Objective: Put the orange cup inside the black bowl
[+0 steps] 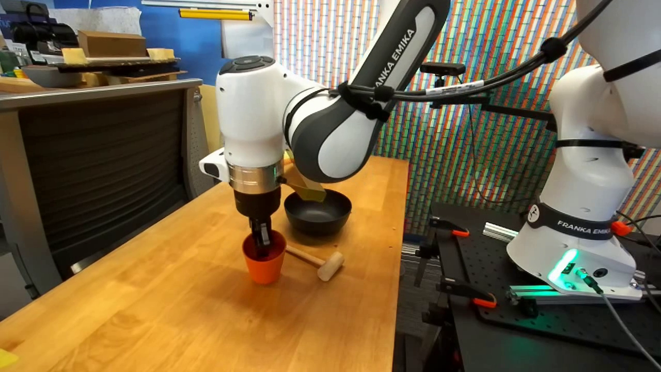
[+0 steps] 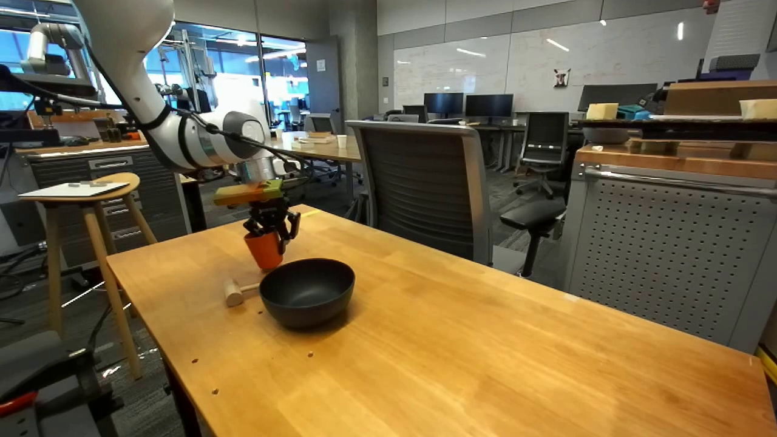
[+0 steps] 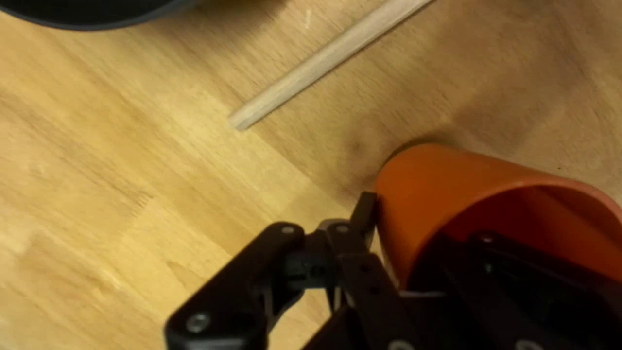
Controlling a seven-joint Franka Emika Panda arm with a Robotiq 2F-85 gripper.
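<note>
Table (image 1: 217, 325) of pale wood comes nearest in an exterior view. On or just above it, I cannot tell which, the orange cup (image 1: 266, 268) leans slightly; the gripper (image 1: 263, 247) pinches its wall, one finger inside, one outside. Just behind lies a wooden mallet (image 1: 329, 266), beyond that the black bowl (image 1: 317, 226), and farthest a striped backdrop (image 1: 325, 46).

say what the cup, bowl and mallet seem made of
Cup: likely plastic, smooth and low in shine, going by its even orange colour and plain taper.
Bowl: matte black with only soft reflections; plastic or coated metal, the look leaves it open.
Mallet: almost surely wood, seemingly unvarnished, from the pale tan colour and faint streaks along its handle.
</note>
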